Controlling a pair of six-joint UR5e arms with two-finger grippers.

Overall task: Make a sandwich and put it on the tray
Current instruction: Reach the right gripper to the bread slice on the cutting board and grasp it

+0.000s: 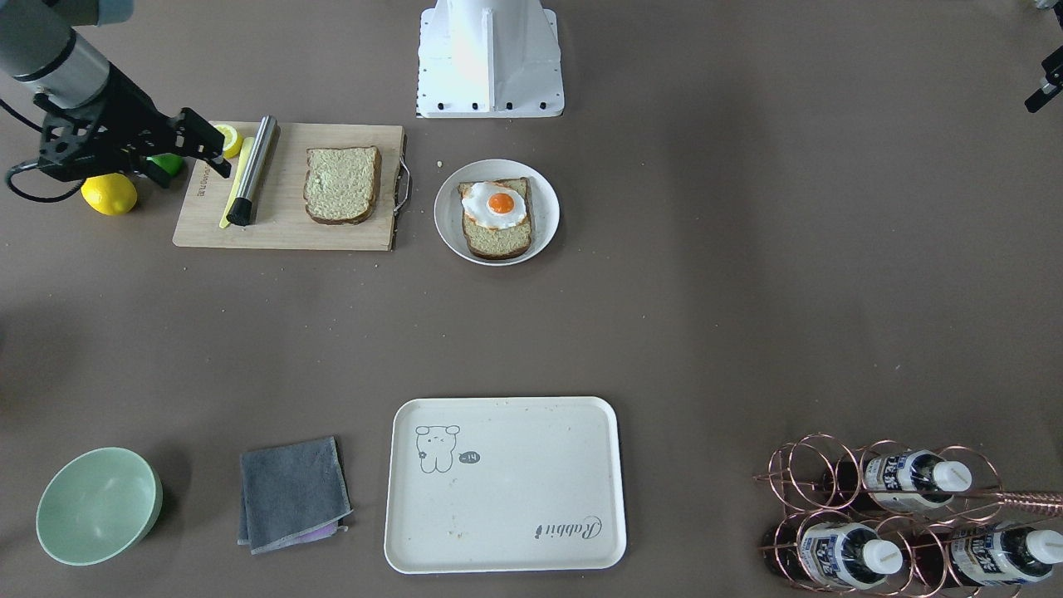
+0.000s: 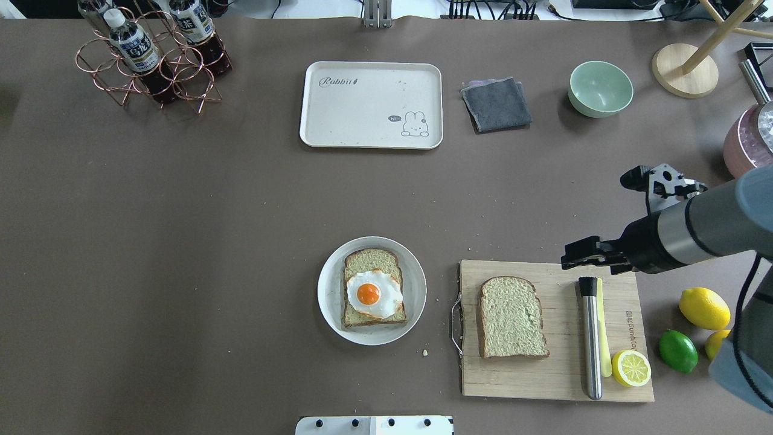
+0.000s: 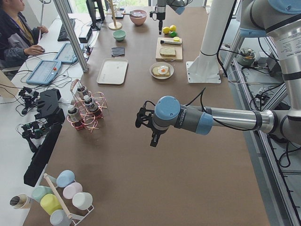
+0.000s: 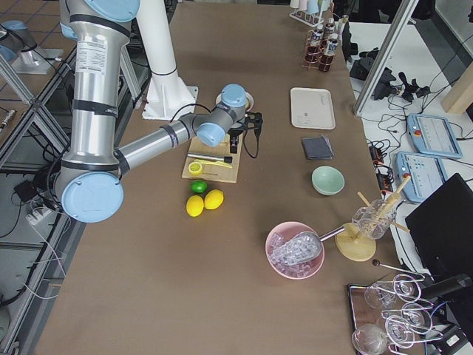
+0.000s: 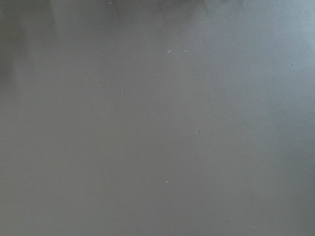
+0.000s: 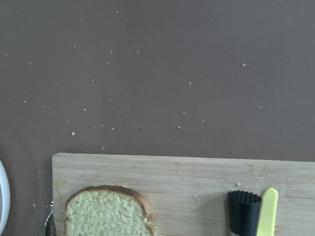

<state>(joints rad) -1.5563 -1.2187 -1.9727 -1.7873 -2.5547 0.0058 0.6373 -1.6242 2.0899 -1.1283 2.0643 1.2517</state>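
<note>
One bread slice (image 1: 497,241) lies on a round white plate (image 1: 544,212) with a fried egg (image 1: 496,203) on top. A second bread slice (image 1: 342,184) lies bare on the wooden cutting board (image 1: 274,224). It also shows in the right wrist view (image 6: 106,211). The cream tray (image 1: 515,498) with the rabbit drawing holds nothing. My right gripper (image 1: 212,145) hovers over the board's end by the metal rod, looks open, and holds nothing. My left gripper (image 3: 151,136) hangs over bare table far from the food. It is open.
A metal rod (image 1: 253,170), a yellow knife (image 1: 237,183) and a lemon half (image 2: 631,368) lie on the board. Two lemons (image 1: 109,194) and a lime (image 2: 677,350) sit beside it. A green bowl (image 1: 98,505), a grey cloth (image 1: 292,493) and a bottle rack (image 1: 897,515) flank the tray.
</note>
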